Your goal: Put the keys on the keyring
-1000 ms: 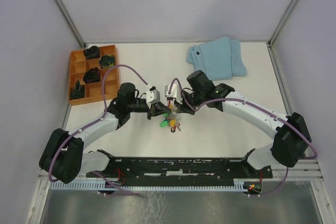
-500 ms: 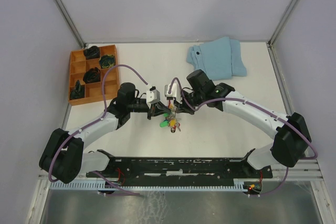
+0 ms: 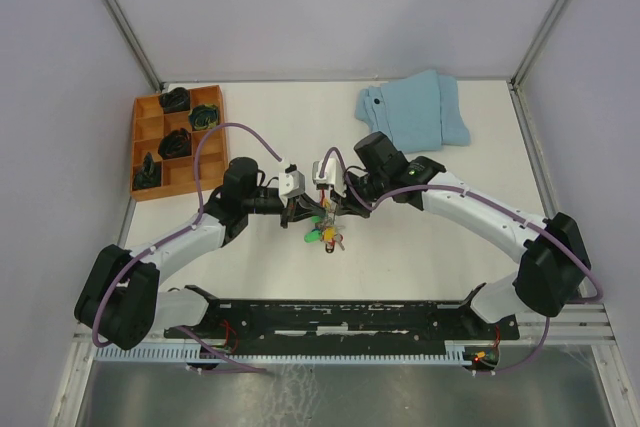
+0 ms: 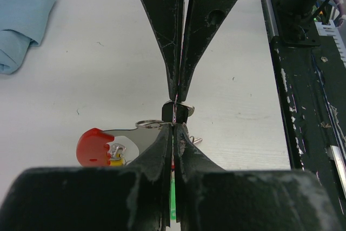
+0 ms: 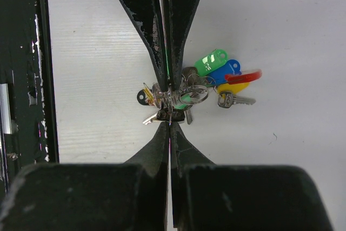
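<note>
The keys [image 3: 326, 232] hang in a bunch above mid-table, with green [image 5: 211, 60], blue [image 5: 224, 72] and yellow [image 5: 236, 86] heads. The keyring [image 4: 94, 145] is a thin wire ring, and a red key fob also shows in the right wrist view [image 5: 244, 75]. My left gripper [image 4: 174, 126] and right gripper [image 5: 170, 124] meet tip to tip over the bunch, both shut. A small black key head [image 4: 176, 113] and the thin wire ring [image 4: 150, 124] sit between the tips. The left one pinches the metal by the keyring. The right one pinches the black-headed key [image 5: 174, 114].
An orange compartment tray [image 3: 140, 139] with dark lumps stands at the back left. A folded light-blue cloth [image 3: 415, 112] lies at the back right. The black rail [image 3: 340, 317] with the arm bases runs along the near edge.
</note>
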Robot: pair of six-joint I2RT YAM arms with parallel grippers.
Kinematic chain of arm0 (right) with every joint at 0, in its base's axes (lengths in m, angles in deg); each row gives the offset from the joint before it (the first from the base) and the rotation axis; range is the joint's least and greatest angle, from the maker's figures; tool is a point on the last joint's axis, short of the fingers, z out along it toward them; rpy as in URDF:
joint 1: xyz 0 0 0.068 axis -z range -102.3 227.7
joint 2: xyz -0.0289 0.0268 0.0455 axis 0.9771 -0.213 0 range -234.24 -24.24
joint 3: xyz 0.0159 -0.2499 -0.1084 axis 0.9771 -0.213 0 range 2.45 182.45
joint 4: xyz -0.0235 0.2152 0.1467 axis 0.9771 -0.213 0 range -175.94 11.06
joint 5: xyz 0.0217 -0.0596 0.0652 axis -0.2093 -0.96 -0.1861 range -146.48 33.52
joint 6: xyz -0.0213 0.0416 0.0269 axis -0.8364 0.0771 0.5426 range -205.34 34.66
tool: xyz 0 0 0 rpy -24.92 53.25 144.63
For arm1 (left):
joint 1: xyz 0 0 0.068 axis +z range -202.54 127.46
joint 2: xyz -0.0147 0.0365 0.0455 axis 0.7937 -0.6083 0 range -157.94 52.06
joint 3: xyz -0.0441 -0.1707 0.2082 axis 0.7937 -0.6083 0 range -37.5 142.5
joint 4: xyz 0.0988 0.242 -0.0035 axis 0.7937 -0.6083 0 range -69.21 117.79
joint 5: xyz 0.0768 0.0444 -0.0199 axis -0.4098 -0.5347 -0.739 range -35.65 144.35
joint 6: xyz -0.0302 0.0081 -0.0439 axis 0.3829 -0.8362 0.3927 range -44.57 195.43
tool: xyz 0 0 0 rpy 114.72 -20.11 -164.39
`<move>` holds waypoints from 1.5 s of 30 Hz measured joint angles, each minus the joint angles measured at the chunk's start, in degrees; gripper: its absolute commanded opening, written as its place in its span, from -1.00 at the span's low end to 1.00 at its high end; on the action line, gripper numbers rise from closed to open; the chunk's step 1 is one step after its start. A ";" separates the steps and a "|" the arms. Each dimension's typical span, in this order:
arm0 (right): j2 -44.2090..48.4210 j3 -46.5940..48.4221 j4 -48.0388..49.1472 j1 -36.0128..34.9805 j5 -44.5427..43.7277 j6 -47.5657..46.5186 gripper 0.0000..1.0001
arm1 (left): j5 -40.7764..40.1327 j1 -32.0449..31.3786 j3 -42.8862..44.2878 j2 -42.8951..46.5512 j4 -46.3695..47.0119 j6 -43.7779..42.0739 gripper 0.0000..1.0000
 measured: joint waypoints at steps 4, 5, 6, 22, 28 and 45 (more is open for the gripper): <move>-0.09 0.07 -0.07 0.00 0.04 0.00 -0.99 | 0.00 0.00 0.00 0.00 -0.02 0.02 -0.95; -0.13 0.07 -0.07 0.00 0.09 0.00 -0.99 | 0.02 0.00 0.00 0.00 -0.02 0.02 -0.95; -0.15 0.07 -0.07 0.00 0.11 0.00 -0.99 | 0.00 0.00 0.00 0.00 -0.02 0.02 -0.95; -0.24 0.31 -0.79 0.02 1.49 -0.98 -0.99 | 0.85 0.04 0.11 -0.02 -0.46 0.00 -0.95; -1.44 1.60 -2.32 0.11 3.06 -2.16 -0.99 | 1.86 0.15 0.11 -0.09 -0.87 -0.02 -0.95; -2.10 2.91 -2.56 0.11 4.57 -2.38 -0.99 | 1.92 0.17 0.33 -0.09 -0.98 -0.04 -0.95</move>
